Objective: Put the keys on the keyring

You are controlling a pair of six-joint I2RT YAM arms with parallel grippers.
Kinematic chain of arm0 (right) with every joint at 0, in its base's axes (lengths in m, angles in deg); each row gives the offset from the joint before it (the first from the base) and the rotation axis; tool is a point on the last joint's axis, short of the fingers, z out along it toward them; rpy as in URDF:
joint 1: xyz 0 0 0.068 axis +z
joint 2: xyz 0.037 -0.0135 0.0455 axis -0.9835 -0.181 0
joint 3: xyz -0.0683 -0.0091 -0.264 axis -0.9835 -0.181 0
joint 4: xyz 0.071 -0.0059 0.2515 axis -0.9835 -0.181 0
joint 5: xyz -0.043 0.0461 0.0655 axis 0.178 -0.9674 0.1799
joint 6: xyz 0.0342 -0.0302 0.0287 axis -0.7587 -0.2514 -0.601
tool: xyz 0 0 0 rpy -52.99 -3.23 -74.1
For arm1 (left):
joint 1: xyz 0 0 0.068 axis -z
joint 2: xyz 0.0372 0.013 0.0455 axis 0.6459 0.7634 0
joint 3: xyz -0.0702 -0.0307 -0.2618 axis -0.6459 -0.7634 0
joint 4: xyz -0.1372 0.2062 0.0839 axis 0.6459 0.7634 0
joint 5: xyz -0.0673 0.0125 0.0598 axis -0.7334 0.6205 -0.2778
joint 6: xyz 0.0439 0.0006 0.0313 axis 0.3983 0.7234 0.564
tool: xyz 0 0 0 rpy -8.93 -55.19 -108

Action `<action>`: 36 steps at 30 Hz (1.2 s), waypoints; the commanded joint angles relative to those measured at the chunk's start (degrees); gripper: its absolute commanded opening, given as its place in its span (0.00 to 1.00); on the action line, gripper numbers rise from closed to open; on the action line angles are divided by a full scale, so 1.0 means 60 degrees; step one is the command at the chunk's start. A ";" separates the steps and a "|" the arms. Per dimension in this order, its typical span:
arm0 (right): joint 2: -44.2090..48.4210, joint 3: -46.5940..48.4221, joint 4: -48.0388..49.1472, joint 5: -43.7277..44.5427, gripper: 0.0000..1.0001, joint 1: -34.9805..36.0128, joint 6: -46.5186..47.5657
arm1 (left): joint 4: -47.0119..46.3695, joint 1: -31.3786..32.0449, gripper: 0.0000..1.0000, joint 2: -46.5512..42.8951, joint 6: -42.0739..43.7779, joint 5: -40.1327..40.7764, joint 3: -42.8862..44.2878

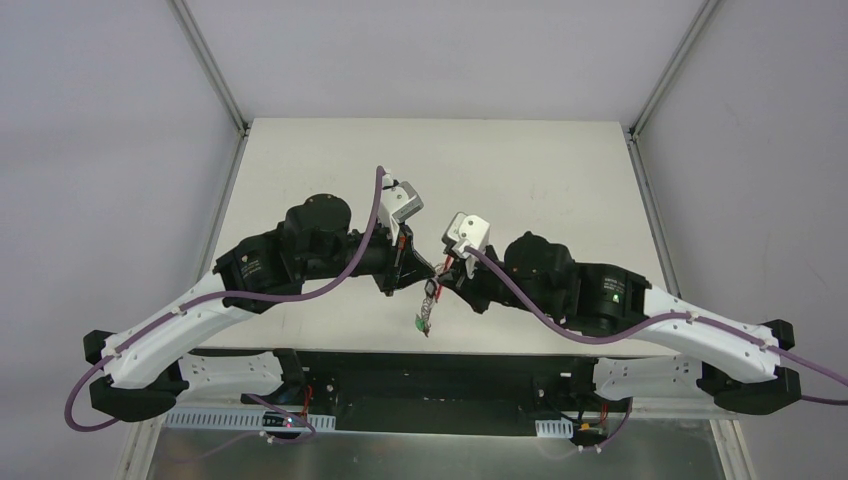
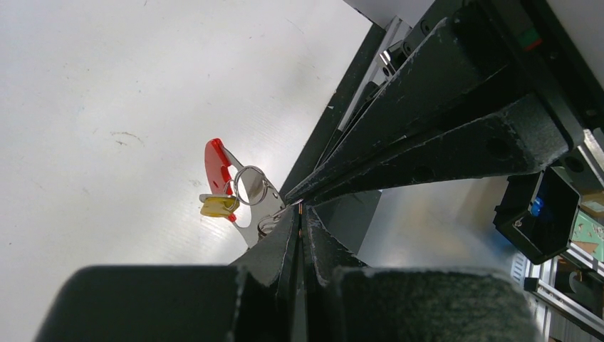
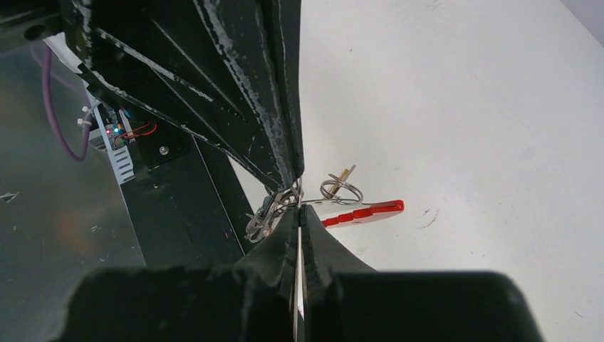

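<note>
The keyring (image 2: 218,165) is a red arc on a silver plate, with a wire ring and a yellow-tagged key (image 2: 217,206) hanging on it. It juts left from the tips of my left gripper (image 2: 300,211), which is shut on something thin at its wire loops (image 2: 266,225). My right gripper (image 3: 299,208) is shut on a thin silver blade, apparently a key, tip to tip with the left one. The keyring (image 3: 365,211) lies just right of those tips, and a bunch of loops (image 3: 267,215) hangs to their left. From above, keys (image 1: 428,312) dangle below the meeting grippers.
Both arms meet above the near middle of the white table (image 1: 540,180). A black rail (image 1: 420,375) with the arm bases runs along the table's near edge, right under the hanging bunch.
</note>
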 commanded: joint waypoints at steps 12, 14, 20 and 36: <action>0.0527 0.0191 0.0653 0.0003 0.00 0.0312 0.0212 | -0.0216 0.0096 0.00 -0.0167 -0.0033 0.0187 -0.0007; 0.0559 0.0190 0.0633 -0.0062 0.00 0.0359 0.0231 | -0.0213 0.0104 0.00 -0.0169 -0.0033 0.0225 -0.0007; 0.0699 0.0140 0.0559 -0.0085 0.00 0.0434 0.0259 | -0.0214 0.0090 0.00 -0.0176 -0.0003 0.0279 0.0007; 0.1321 -0.0114 0.0968 -0.0268 0.00 0.0506 -0.0037 | -0.0433 0.0099 0.27 -0.0613 -0.0014 0.0128 -0.0103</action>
